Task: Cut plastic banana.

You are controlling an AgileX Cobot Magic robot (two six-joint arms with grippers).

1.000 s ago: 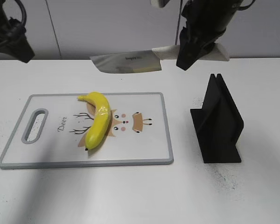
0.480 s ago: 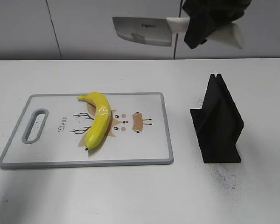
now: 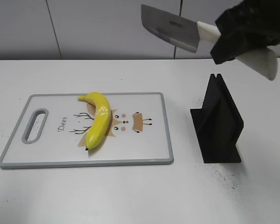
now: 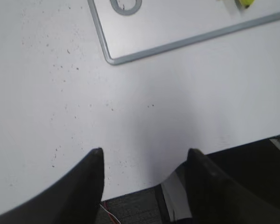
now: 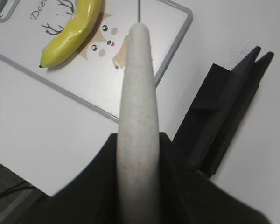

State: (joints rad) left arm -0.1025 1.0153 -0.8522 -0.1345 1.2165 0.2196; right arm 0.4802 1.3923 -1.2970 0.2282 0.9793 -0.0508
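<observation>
Currently: banana [image 3: 97,120] whole on board [image 3: 144,149], uncut. Right pincer [image 3: 238,39] grips knife [image 3: 170,28] high, far right. Left pincer [image 4: 144,179] wide, empty. Cutting remains.

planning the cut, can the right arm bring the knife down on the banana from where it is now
Probably yes. The right tool grips the knife high above the table, off to the right of the banana. The banana lies bare on the cutting board, with nothing over it; the black holder stands to the side.
</observation>
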